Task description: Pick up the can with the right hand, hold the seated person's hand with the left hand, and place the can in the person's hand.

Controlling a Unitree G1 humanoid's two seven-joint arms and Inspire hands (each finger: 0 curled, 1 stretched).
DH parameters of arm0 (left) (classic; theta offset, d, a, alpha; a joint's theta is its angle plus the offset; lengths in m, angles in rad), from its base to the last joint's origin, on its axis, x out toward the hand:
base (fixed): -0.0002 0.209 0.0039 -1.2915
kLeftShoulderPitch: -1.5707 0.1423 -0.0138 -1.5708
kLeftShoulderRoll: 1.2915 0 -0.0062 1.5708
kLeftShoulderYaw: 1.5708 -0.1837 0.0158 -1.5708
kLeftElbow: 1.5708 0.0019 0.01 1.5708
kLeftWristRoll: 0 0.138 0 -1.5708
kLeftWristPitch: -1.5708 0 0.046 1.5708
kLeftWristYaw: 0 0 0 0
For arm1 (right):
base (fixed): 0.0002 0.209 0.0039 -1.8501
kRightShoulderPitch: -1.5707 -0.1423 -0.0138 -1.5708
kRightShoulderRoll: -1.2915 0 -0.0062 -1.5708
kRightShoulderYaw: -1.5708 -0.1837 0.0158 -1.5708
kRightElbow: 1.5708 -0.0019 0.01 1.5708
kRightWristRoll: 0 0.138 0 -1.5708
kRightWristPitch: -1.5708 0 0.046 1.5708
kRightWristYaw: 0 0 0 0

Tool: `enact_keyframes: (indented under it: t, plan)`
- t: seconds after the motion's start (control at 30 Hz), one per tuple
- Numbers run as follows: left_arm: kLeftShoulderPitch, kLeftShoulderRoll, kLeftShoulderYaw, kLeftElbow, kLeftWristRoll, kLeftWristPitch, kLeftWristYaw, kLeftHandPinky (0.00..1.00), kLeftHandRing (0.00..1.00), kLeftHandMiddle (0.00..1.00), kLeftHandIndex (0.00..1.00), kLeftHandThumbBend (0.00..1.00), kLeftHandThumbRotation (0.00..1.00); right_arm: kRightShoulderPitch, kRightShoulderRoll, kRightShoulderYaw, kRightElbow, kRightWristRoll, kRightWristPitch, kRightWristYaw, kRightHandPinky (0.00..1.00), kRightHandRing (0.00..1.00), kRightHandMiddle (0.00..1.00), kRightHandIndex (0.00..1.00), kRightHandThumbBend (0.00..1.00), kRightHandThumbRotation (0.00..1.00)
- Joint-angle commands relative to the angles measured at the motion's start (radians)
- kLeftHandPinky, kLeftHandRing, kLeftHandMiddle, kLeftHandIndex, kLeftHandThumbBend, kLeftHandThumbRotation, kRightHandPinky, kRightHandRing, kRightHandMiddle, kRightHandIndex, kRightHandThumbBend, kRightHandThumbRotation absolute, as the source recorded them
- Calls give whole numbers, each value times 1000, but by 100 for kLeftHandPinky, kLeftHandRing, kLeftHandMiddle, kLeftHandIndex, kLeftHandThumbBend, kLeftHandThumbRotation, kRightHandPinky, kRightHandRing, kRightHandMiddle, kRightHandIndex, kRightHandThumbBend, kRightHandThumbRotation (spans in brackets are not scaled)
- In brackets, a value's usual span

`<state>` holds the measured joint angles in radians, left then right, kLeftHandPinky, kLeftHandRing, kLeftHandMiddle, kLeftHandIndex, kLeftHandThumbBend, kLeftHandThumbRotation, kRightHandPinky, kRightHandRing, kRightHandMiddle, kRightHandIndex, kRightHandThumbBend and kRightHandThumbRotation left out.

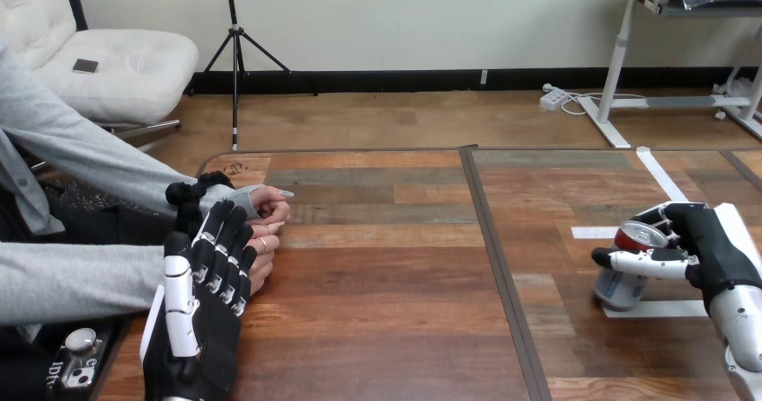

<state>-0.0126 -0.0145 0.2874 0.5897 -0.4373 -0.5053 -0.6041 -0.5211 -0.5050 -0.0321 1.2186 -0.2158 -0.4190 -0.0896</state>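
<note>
right robot hand [710, 250] round can [618, 286] | left robot hand [202, 302] over person's hand [272, 210], hold unclear

No text can be read; the print on the can [618, 286] is too small to make out.

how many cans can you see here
1: the can is at the right side of the table, tilted, with the right hand curled round it.
</note>
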Motion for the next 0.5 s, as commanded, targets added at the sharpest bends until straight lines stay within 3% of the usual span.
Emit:
enact_keyframes:
  t: [0.0, 0.47]
  plan:
    - [-51, 10, -13, -32, -8, -2, -19, 100, 98, 96, 94, 57, 100, -51, -19, 0, -51, 6, -69, 4, 37, 40, 44, 46, 79, 0]
    - [-51, 5, -12, -35, 0, -7, -2, 100, 97, 95, 93, 59, 98, -41, -27, 1, -76, 4, -155, 25, 35, 38, 43, 45, 80, 0]
